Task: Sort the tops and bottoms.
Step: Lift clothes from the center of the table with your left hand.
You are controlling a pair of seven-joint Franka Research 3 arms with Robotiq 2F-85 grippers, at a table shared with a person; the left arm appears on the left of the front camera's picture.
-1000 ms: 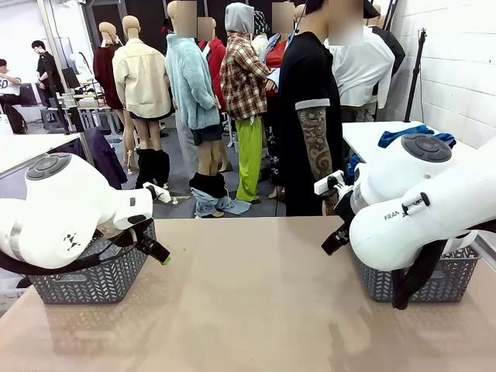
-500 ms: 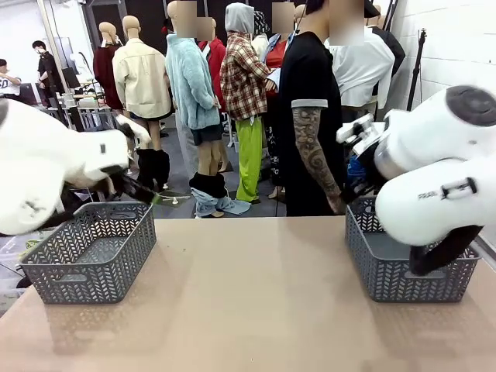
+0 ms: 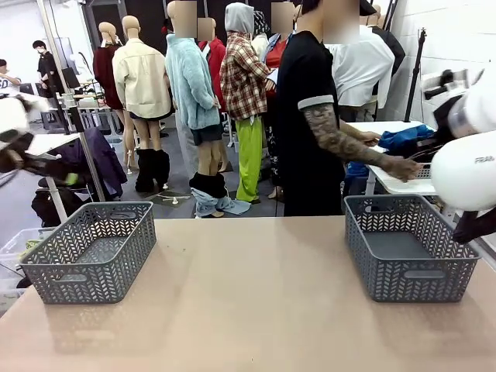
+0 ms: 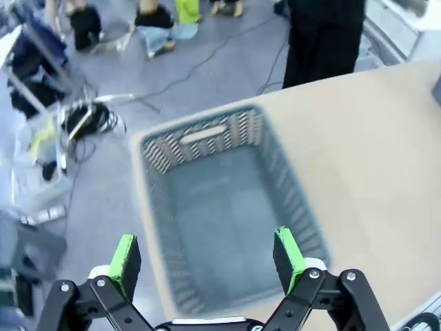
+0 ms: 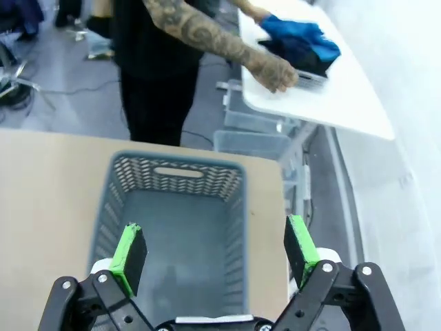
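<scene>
Worktop [image 3: 248, 310] edges carry left basket [image 3: 89, 248] and right basket [image 3: 407, 256]; left pincer [image 4: 205, 248], right pincer [image 5: 213, 245] both apart, empty; sorting looks unstarted, garments [image 5: 300, 38] must arrive first.

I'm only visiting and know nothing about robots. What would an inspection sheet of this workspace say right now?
surface: tan table, with the left basket and the right basket on it, both grey and empty.
job's things: bright blue garment and dark garment heaped on the white side table; the person's hand reaches to them.
clutter: nothing seen.
grippers: left gripper open, empty, above the left basket; right gripper open, empty, above the right basket.
cables: loose cables on the floor.
surroundings: person at the far side; white wall.
</scene>
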